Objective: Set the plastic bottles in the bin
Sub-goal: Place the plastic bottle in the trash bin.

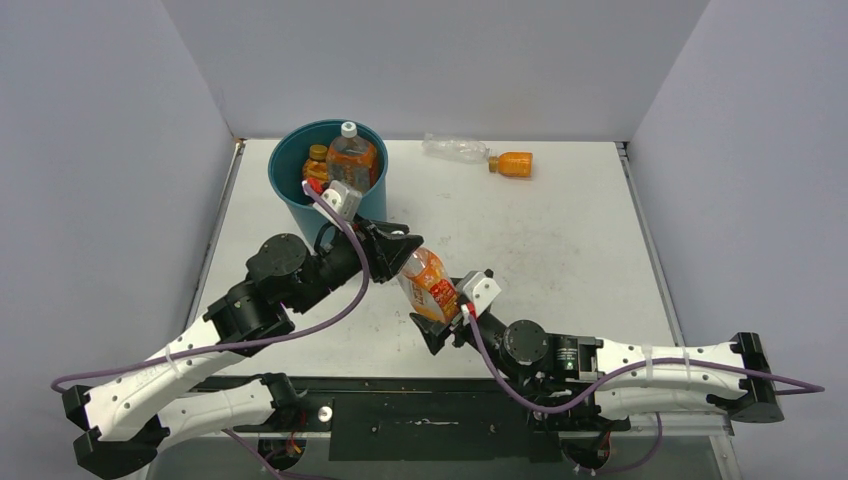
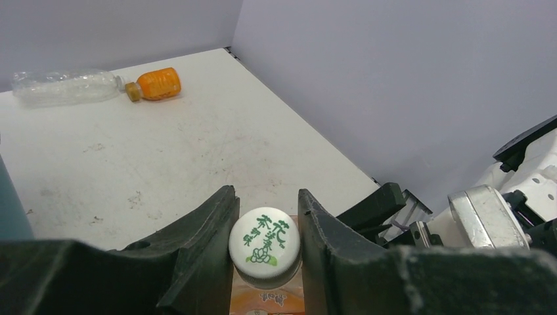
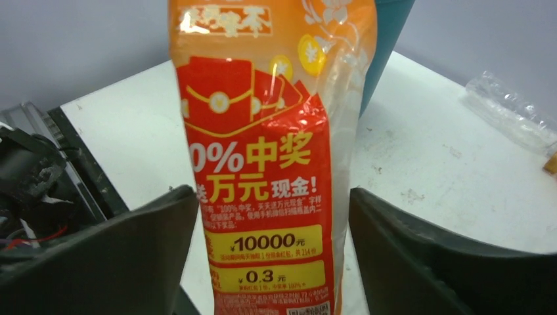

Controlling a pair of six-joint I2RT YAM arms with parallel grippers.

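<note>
Top external view. An orange-labelled bottle [image 1: 428, 283] hangs above the surface [image 1: 560, 260] between the two hands, just on the near side of the bin [image 1: 278, 170]. Its long axis runs diagonally: the capped end points far-left toward the bin, the base near-right. The left hand [image 1: 405, 258] meets the capped end, and the right hand [image 1: 447, 312] straddles the base end.

Inside the bin, a white-capped bottle [image 1: 352, 155] and a smaller amber bottle [image 1: 316, 165] stand neck-up, the white cap rising above the rim. Near the far edge of the surface, well apart from both hands, a crushed clear bottle [image 1: 455, 149] and an orange bottle [image 1: 513, 164] lie on their sides, end to end. Their long axes run roughly along that edge, and the orange bottle's cap faces the clear one.

Left wrist view. The cap [image 2: 265, 244], white with green characters, sits between the two dark fingers [image 2: 210, 230], which touch it on either side. The left hand is thus clenched on the capped end of the orange-labelled bottle.

Right wrist view. The label fills the centre, its print reading upright, with the bottle's body running away from the camera toward the bin. The right hand's fingers flank the body closely. Whether they press on it or have let go cannot be told.
</note>
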